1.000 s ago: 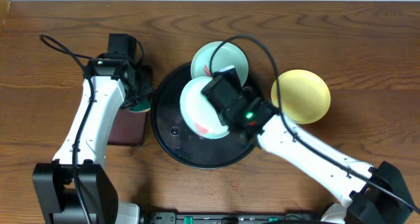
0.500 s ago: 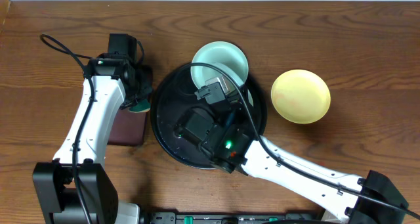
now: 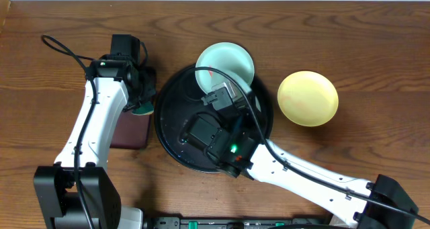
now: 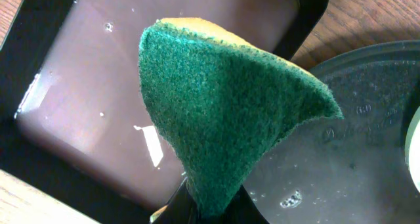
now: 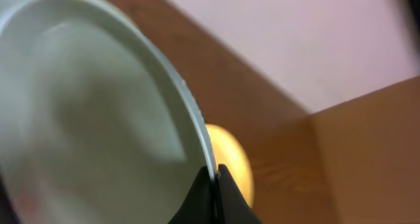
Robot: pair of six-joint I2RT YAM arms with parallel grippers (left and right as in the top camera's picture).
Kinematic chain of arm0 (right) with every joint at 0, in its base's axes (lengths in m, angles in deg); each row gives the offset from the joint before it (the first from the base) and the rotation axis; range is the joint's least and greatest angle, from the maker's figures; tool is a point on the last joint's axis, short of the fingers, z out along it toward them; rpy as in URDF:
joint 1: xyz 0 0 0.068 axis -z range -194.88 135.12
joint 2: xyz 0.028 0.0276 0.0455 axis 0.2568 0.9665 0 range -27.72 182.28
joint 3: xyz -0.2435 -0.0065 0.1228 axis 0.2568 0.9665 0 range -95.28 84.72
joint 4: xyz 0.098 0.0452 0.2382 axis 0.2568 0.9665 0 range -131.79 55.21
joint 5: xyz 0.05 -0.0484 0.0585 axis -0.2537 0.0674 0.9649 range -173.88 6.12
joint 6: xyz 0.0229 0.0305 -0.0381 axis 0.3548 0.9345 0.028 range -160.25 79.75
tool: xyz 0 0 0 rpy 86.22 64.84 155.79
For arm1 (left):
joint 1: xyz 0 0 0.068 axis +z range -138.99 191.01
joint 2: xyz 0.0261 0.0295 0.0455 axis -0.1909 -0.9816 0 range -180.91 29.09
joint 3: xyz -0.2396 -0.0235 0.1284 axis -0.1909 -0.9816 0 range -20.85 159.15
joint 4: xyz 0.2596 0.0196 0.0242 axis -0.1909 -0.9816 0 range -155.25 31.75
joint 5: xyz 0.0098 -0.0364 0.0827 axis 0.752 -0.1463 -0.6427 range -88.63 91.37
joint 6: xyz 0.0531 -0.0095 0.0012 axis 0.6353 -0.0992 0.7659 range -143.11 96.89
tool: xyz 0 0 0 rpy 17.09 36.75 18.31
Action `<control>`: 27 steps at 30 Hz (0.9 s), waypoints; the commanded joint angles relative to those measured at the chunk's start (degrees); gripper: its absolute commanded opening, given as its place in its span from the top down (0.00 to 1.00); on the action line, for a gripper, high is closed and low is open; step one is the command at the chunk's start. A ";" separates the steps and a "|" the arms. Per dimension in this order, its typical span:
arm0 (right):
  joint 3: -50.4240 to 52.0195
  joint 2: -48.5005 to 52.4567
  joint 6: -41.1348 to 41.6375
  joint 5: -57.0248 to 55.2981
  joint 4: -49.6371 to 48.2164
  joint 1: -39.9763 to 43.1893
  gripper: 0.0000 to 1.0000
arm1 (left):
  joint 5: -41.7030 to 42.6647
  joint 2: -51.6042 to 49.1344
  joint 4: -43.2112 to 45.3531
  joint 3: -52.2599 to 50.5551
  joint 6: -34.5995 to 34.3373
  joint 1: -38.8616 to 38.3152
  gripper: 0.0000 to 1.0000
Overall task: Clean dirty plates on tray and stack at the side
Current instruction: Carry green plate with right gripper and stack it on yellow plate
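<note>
Green scouring fibre covers the middle of the left wrist view. The left end effector (image 4: 210, 207) is pinched shut on a folded sponge (image 4: 223, 112), with the green pad facing out and a strip of yellow foam along its top edge. The sponge hangs over the spot where a dark-brown rectangular tray (image 4: 125, 79) meets the glossy black round tray (image 4: 357, 138), which is beaded with water droplets.

The right end effector (image 5: 213, 184) is clamped narrowly on the rim of a pale mint plate (image 5: 98, 119), held steeply tilted on its edge. From overhead, the right arm reaches in over the middle of the black round tray and hides that plate.

A second mint plate (image 3: 228, 60) sits at the tray's far side, overlapping its raised rim. The yellow plate (image 3: 308, 98) lies on the wooden counter (image 3: 376, 48) to the right, near the tray but apart from it.
</note>
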 commanded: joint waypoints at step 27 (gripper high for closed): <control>-0.46 -5.77 -1.03 69.61 6.47 66.79 0.99 | -1.07 -0.17 0.15 -0.52 0.98 0.20 0.92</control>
